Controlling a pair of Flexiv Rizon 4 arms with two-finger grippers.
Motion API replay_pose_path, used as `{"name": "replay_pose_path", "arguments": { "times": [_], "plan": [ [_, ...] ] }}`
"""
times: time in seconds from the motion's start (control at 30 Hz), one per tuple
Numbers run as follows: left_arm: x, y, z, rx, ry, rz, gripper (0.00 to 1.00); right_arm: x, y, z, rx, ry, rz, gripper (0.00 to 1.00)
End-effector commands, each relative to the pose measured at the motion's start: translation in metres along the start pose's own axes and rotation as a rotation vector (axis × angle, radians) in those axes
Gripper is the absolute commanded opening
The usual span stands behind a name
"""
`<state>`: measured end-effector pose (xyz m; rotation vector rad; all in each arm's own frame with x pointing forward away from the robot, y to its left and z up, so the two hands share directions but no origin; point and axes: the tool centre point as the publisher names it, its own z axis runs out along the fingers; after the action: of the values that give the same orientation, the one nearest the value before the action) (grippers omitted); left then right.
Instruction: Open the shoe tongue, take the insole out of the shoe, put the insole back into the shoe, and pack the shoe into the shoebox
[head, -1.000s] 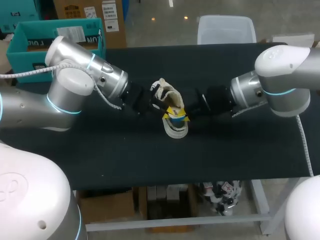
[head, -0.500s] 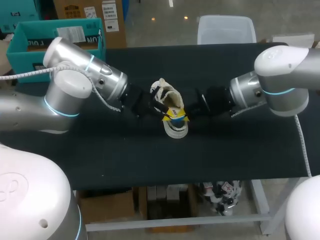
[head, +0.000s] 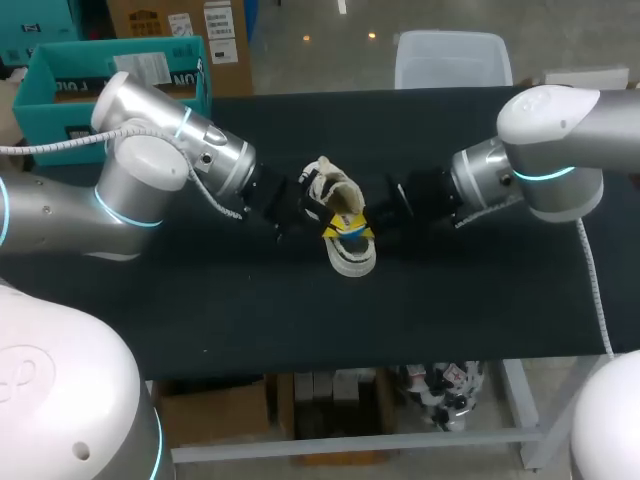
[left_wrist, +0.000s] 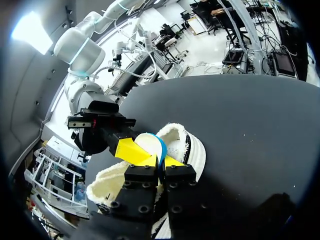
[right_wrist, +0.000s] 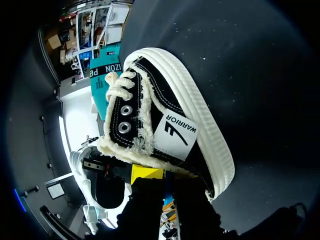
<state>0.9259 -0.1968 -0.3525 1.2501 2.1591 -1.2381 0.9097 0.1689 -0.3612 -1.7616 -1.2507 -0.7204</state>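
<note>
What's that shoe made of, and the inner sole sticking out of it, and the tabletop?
Shoe: black woven cloth, likely canvas, with frayed cream edges and metal-looking eyelets. Its ribbed white sole looks like matt rubber.
Insole: a white face over a blue layer, probably foam.
Table: matt black with no glare, possibly a cloth or mat cover.
</note>
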Motion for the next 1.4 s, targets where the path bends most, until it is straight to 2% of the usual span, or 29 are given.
{"name": "replay_pose_path", "arguments": {
  "times": [0.03, 0.07, 0.23, 0.3, 0.33, 0.4, 0.47, 0.77, 0.8, 0.83, 0.93, 1.23, 1.4],
  "plan": [
    [-0.002, 0.001, 0.006, 0.007, -0.004, 0.004, 0.00, 0.006, -0.005, -0.001, 0.006, -0.003, 0.000, 0.29],
    [-0.002, 0.000, 0.006, 0.007, -0.004, 0.006, 0.00, 0.007, -0.008, -0.002, -0.001, -0.006, -0.002, 0.43],
    [-0.001, -0.003, 0.005, 0.006, -0.008, 0.009, 0.00, 0.006, -0.022, -0.009, -0.020, -0.016, -0.009, 0.40],
    [0.000, -0.004, 0.004, 0.005, -0.011, 0.006, 0.00, 0.005, -0.027, -0.012, -0.030, -0.019, -0.009, 0.35],
    [0.000, -0.004, 0.004, 0.004, -0.013, 0.004, 0.00, 0.005, -0.028, -0.013, -0.033, -0.019, -0.009, 0.25],
    [0.001, -0.005, 0.003, 0.002, -0.016, 0.002, 0.00, 0.003, -0.030, -0.014, -0.037, -0.021, -0.006, 0.16],
    [0.001, -0.006, 0.003, 0.000, -0.016, 0.002, 0.00, 0.002, -0.031, -0.015, -0.039, -0.021, -0.005, 0.00],
    [0.001, -0.014, -0.002, -0.003, -0.013, 0.013, 0.00, -0.001, -0.025, -0.011, -0.022, -0.033, -0.004, 0.00],
    [0.001, -0.016, -0.004, -0.001, -0.013, 0.018, 0.09, -0.001, -0.024, -0.010, -0.020, -0.035, -0.004, 0.00],
    [0.001, -0.018, -0.005, -0.002, -0.012, 0.024, 0.31, -0.001, -0.023, -0.009, -0.019, -0.040, -0.005, 0.00],
    [0.001, -0.023, -0.011, -0.002, -0.020, 0.036, 0.41, 0.000, -0.021, -0.007, -0.019, -0.052, -0.007, 0.00],
    [0.001, -0.023, -0.025, -0.009, -0.036, 0.038, 0.44, -0.003, -0.015, -0.001, -0.029, -0.087, 0.001, 0.00],
    [0.001, -0.023, -0.037, -0.013, -0.055, 0.032, 0.49, -0.010, -0.010, 0.004, -0.045, -0.136, 0.013, 0.00]
  ]
}}
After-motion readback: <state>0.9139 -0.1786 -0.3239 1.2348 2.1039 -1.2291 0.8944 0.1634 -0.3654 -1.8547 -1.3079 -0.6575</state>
